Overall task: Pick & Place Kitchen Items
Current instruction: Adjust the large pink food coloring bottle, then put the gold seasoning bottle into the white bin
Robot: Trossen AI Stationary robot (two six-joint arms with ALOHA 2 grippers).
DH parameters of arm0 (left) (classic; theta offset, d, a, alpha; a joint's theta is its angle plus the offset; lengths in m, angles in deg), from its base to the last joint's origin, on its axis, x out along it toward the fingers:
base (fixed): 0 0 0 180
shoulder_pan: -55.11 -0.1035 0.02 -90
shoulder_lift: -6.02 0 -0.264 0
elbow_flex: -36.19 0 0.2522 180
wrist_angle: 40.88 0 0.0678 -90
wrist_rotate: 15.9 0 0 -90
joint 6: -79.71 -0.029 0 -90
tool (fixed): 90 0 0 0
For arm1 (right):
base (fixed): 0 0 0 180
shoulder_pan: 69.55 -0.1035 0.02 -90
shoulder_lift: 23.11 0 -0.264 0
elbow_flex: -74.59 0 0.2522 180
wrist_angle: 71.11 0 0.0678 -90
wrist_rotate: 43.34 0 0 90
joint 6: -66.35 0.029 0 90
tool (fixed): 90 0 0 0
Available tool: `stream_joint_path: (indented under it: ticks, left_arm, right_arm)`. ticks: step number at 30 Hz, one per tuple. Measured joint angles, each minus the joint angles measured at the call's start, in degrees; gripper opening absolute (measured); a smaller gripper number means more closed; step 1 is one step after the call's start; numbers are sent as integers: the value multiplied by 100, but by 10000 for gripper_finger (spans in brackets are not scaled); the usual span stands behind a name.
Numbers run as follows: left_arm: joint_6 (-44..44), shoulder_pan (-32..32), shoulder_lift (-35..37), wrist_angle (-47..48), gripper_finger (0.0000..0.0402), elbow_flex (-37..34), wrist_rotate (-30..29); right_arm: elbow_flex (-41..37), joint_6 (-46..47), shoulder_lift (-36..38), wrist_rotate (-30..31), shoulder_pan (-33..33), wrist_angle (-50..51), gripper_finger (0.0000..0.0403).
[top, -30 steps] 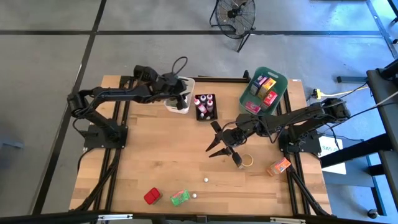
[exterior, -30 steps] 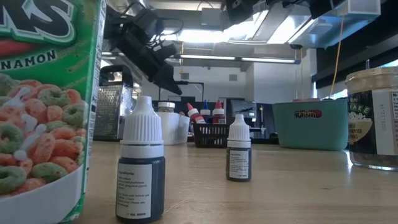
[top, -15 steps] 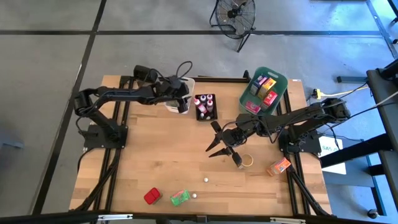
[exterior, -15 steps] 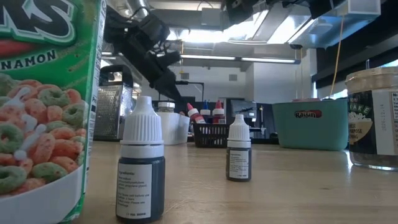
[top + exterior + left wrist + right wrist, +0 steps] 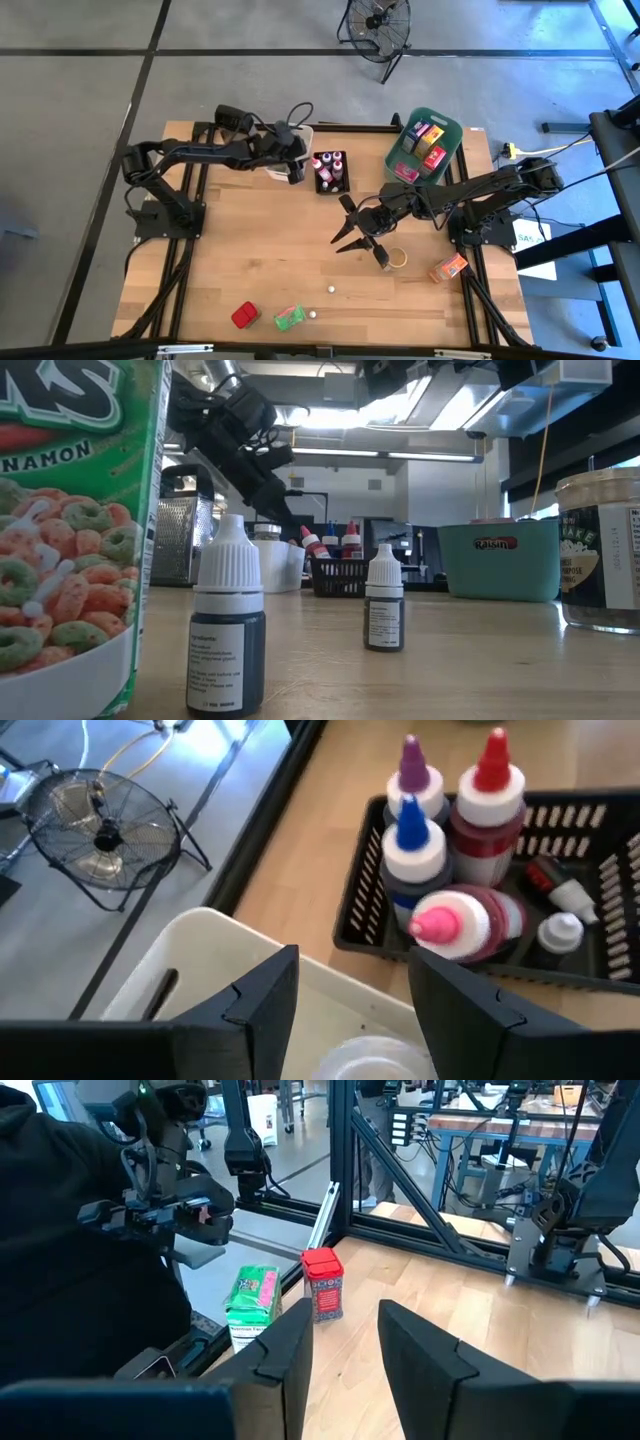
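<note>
From above, a wooden table [image 5: 270, 250] fills the middle of the frame, with two dark arms reaching in from either side. The left gripper [image 5: 293, 160] hovers over the white bin [image 5: 303, 133] at the upper centre; its wrist view shows the fingers [image 5: 262, 995] parted with nothing between them, and a pale round shape in the bin below them that cannot be identified. That pose suggests a drop into the bin or a reach into it, though which cannot be told. Just right of the white bin sits the black basket [image 5: 329, 172], where capped squeeze bottles [image 5: 452, 840] stand sorted together, and farther right the teal bin [image 5: 424, 146] holds coloured packets. The right gripper [image 5: 358, 237] hangs at centre, its fingers partly spread and empty, near a glass jar [image 5: 397, 258]. Loose items wait along the lower edge: a red box [image 5: 244, 315], a green box [image 5: 289, 318], two small bottles [image 5: 330, 289], and an orange packet [image 5: 448, 267] at the right.
</note>
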Motion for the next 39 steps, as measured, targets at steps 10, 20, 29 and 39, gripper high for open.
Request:
stream_joint_path:
  ticks: [10,20,29,39]
  left_arm:
    - [54,4,-260,-24,184,157,-377]
    - [111,101,-869,529,184,808,-402]
    - [67,167,-736,500,184,811,-201]
    - [42,307,-733,394,184,811,40]
  right_arm:
    - [0,-1,0,-2,2,-9,119]
    - [0,-4,0,-9,0,61,119]
    - [0,-7,0,-11,2,146,119]
    - [0,-4,0,-9,1,144,119]
